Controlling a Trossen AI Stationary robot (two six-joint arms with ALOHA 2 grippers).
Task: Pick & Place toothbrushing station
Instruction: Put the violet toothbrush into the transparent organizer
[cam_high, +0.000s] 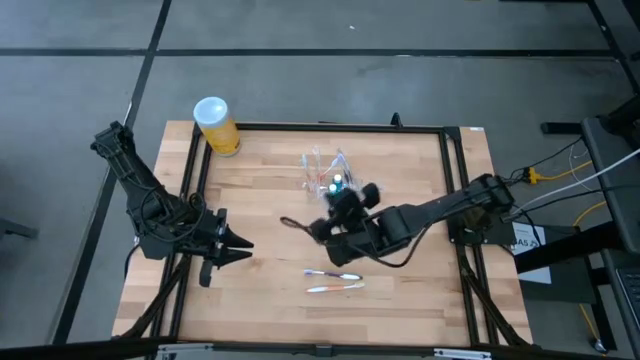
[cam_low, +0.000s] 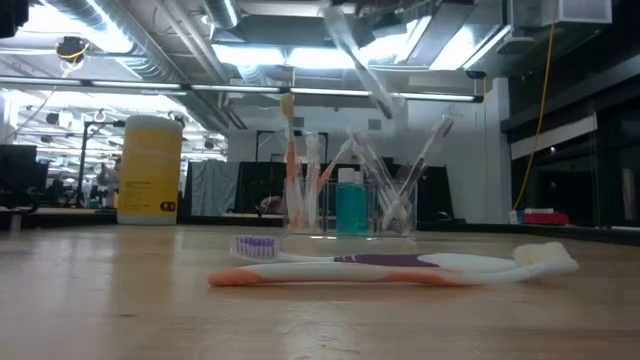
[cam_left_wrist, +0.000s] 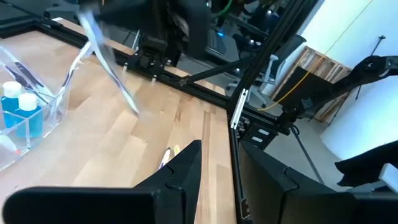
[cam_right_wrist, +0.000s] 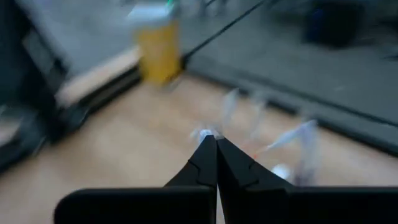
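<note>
Nearest the front edge lie two toothbrushes (cam_high: 333, 279) side by side on the wooden table (cam_high: 260, 310), one with orange trim and one with purple; in the low view their bristled heads point opposite ways.

Just beyond them, near the middle of the table, the right gripper (cam_high: 322, 228) hangs above the wood with its fingers pressed together. A thin pale stick, most likely another toothbrush (cam_low: 362, 62), slants down from it in the low view, so I judge it is clamped on that brush, though the contact itself is not plainly shown. The left gripper (cam_high: 238, 246) waits at the left side of the table, fingers parted and pointing right, holding nothing.

Farther back, a little right of centre, stands the toothbrushing station (cam_high: 325, 170), a clear plastic holder that almost vanishes against the wood. Upright in its compartments are an orange toothbrush (cam_low: 290, 165), some pale brushes leaning at angles, and two small blue bottles (cam_low: 351, 203) with white caps. At the far left corner sits a yellow cylinder (cam_high: 216, 126) with a white lid.

To do this step well, I'd say the right arm should bring the brush tip over an open compartment, keep it close to upright, and lower slowly, since a sideways nudge could tip the light holder or jostle the brushes already leaning in it.
</note>
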